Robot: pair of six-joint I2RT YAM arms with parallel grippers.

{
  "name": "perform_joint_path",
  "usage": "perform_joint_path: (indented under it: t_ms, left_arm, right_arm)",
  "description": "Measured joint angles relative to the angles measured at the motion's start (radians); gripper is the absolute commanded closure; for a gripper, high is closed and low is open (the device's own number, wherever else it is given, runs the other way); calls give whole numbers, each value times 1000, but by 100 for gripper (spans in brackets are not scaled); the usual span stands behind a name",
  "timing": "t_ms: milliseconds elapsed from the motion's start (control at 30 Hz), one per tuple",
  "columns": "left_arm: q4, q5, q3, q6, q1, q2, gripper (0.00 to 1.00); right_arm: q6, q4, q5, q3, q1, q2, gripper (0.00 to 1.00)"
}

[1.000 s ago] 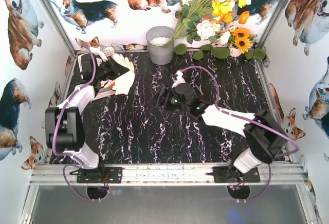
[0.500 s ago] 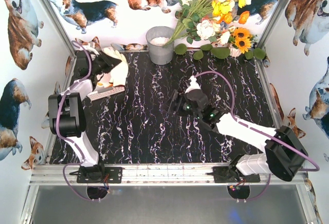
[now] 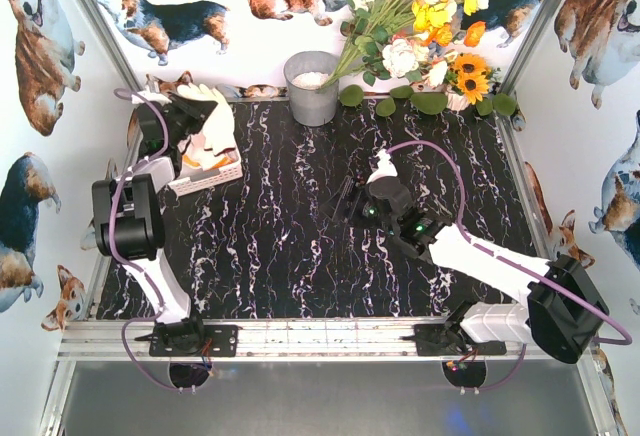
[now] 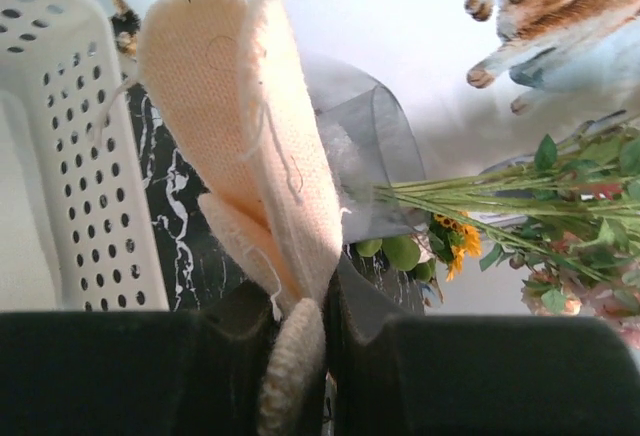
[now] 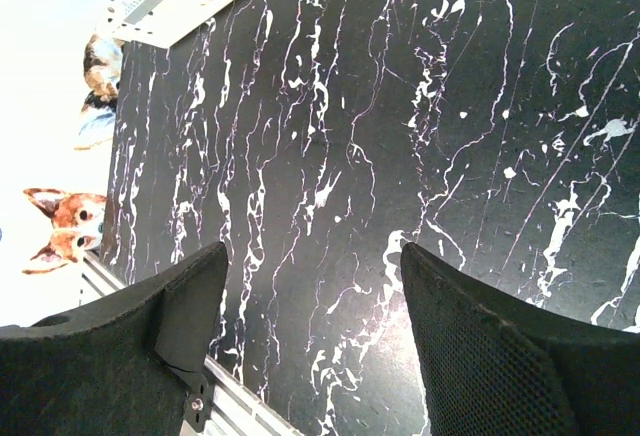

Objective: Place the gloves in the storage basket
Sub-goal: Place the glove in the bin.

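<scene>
With left gripper (image 4: 300,301) pinched almost shut on the glove (image 4: 245,126) sticking up from between the jaws, swing toward the basket (image 4: 85,186) just left of them. Centre over the opening and lower past the rim before letting go, avoiding a snag on the wall. Leave right gripper (image 5: 312,261) spread wide, gripping nothing.

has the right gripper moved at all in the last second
Yes. The right gripper has drawn back to the right and slightly toward the arms' bases, ending farther from the grey bucket at the table's far edge.
</scene>
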State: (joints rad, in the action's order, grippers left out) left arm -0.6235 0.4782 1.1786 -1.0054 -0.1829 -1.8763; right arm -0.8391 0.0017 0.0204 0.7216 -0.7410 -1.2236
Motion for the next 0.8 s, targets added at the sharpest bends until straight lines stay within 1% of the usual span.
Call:
perform_joint_path:
  t_ms: [333,800]
  left_arm:
    - [-20,-62,-28,-19,0,-34,100]
    - [-46,-97,-60,12,0,-106,100]
  right_arm:
    - [-2,-14,11,-16,0,2,28]
    - [-6,-33,17,-16,0,15,28]
